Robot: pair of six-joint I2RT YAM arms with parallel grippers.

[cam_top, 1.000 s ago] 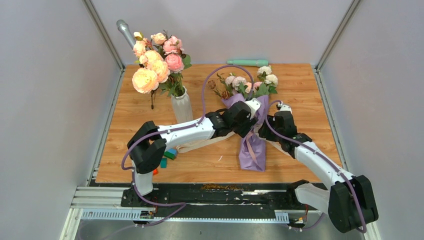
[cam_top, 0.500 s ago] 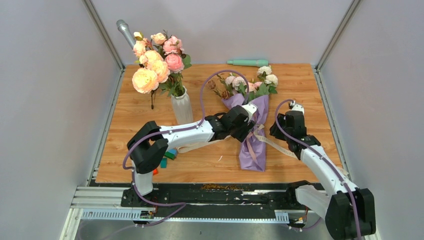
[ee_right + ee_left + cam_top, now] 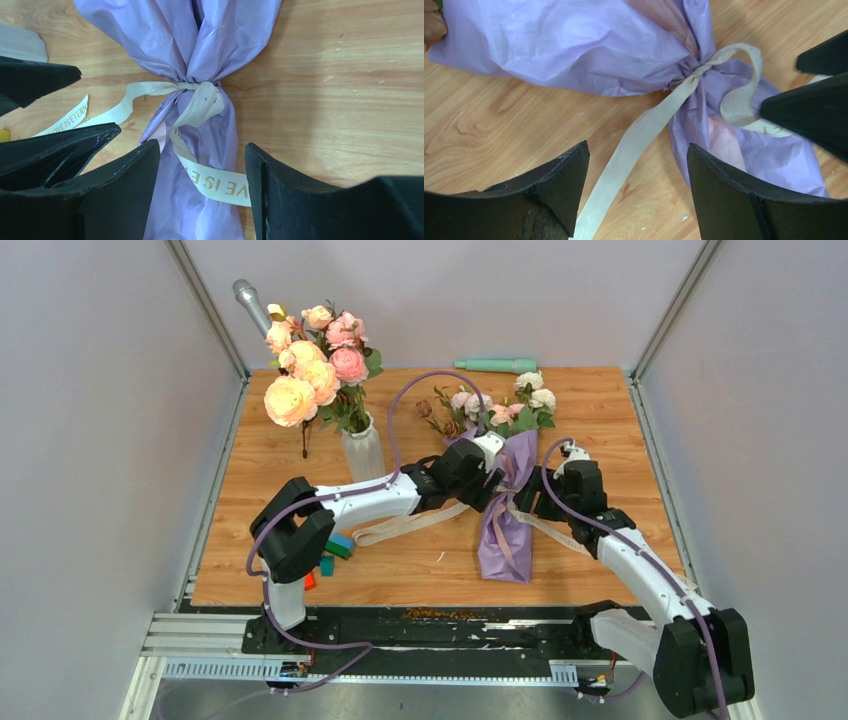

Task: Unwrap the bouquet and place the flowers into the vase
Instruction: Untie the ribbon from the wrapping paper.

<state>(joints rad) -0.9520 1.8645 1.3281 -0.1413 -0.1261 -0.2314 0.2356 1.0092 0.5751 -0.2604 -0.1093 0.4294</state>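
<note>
Step in hand: untying. Bouquet (image 3: 505, 490) lies mid-bench (image 3: 600, 420), heads far, ribbon (image 3: 639, 145) knotted at the waist. Left fingers (image 3: 549, 195) apart astride one tail, right fingers (image 3: 125, 195) apart around the wrap, nothing clamped. Next move needs one tail pinched and pulled clear. Vase (image 3: 363, 452) stands far left

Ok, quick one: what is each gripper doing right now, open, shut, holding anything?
Left gripper: open, holding nothing, above the beige ribbon.
Right gripper: open, holding nothing, above the bouquet.
</note>
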